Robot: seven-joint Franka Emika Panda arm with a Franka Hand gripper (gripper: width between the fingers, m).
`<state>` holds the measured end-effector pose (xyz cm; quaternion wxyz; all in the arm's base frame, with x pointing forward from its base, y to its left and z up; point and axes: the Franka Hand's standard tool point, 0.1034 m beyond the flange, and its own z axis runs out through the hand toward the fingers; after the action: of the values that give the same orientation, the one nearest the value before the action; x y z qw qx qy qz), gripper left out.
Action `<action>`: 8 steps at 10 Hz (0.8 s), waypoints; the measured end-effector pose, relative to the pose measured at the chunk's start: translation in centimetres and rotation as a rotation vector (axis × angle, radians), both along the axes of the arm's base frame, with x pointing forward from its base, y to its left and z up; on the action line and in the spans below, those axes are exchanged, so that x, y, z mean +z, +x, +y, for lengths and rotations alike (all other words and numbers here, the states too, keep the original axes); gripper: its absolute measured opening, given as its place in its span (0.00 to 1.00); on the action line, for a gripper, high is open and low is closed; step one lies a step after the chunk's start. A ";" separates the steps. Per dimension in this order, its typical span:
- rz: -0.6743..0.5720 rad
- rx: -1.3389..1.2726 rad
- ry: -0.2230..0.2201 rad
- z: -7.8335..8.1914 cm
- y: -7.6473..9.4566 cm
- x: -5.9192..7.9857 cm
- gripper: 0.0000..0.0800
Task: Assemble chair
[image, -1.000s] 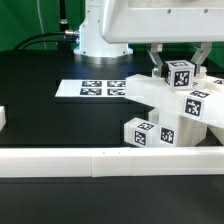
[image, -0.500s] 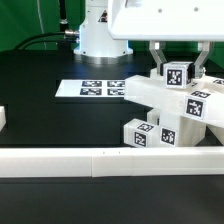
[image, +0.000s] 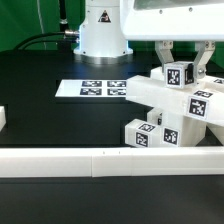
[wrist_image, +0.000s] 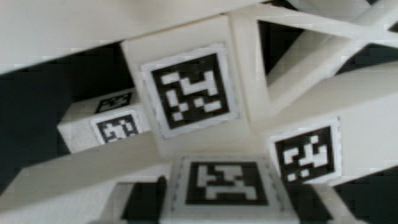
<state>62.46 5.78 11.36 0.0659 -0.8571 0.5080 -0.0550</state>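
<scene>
Black bench (image: 60, 115) is seen under everything; directly beneath the tool (image: 180, 72), the chair (image: 170, 110) is held by its tagged top post, jaws narrowly set. A slip could be caused by tilting, toppling the stack.

One robot arm (image: 105, 25) with one gripper (image: 182, 62). One partly built white chair (image: 170, 110) showing about six square tags in the exterior view. One marker board (image: 90, 89) carrying four tags. One long white border wall (image: 90, 160).
</scene>
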 end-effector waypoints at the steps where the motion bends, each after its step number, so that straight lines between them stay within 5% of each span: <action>1: -0.002 -0.133 0.038 0.1 -0.1 -0.1 0.35; 4: 0.012 -0.399 0.123 0.0 -0.1 -0.1 0.35; 6: 0.018 -0.457 0.138 0.1 -0.1 -0.2 0.35; 8: 0.013 -0.361 0.121 -0.2 0.0 0.0 0.70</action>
<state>62.49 5.63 11.32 0.1032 -0.7467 0.6564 -0.0295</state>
